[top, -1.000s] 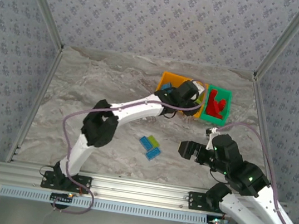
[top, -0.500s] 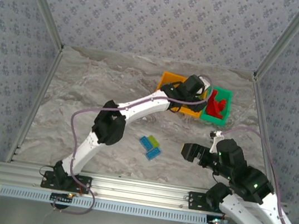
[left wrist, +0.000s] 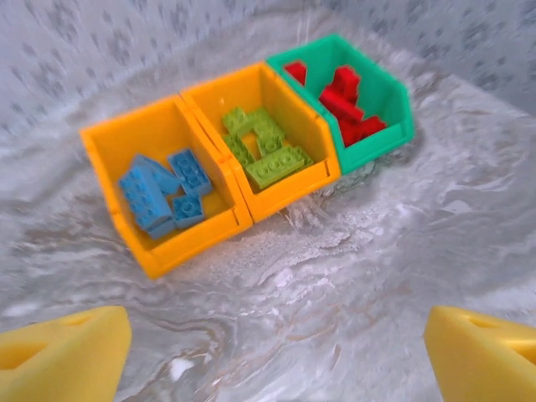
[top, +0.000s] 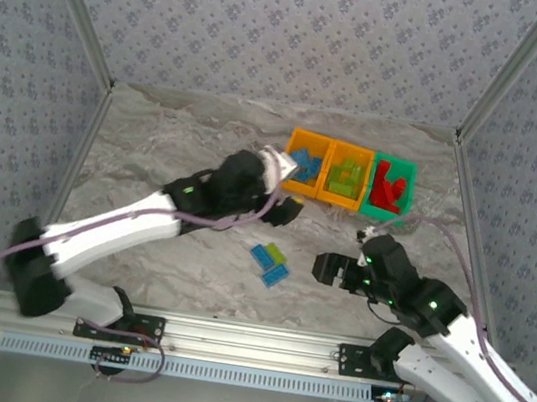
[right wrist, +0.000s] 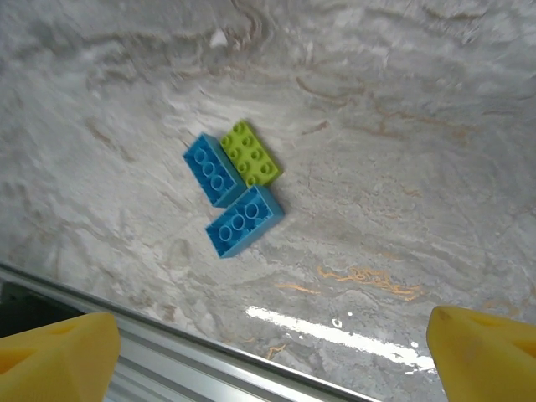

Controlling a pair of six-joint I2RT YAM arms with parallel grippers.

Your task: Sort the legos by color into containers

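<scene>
The left end effector (left wrist: 272, 356) is standing open: its yellow pads (left wrist: 63, 356) are sitting far apart and we are seeing only bare table (left wrist: 394, 251) between them. It is hovering on the near side of the containers, just in front of the left orange container (left wrist: 193, 243) and tilted toward it.

The right end effector (right wrist: 272, 356) is likewise gaping wide, with nothing between its pads (right wrist: 486, 352). It is hanging on the near side of the containers too, farther from them than the left one and roughly in line with the green container (left wrist: 377, 142).

Three loose legos are lying on the table on that same near side, well apart from the containers: a lime brick (right wrist: 249, 152) and a blue brick (right wrist: 213, 180) are touching side by side, and a second blue brick (right wrist: 244, 221) is lying against them at an angle.

Inside the containers, blue legos (left wrist: 163, 193) are piling in the left orange one, lime legos (left wrist: 264, 151) are lying in the middle orange container (left wrist: 289, 188), and red legos (left wrist: 339, 100) are heaped in the green one. The three containers are standing joined in a row.
</scene>
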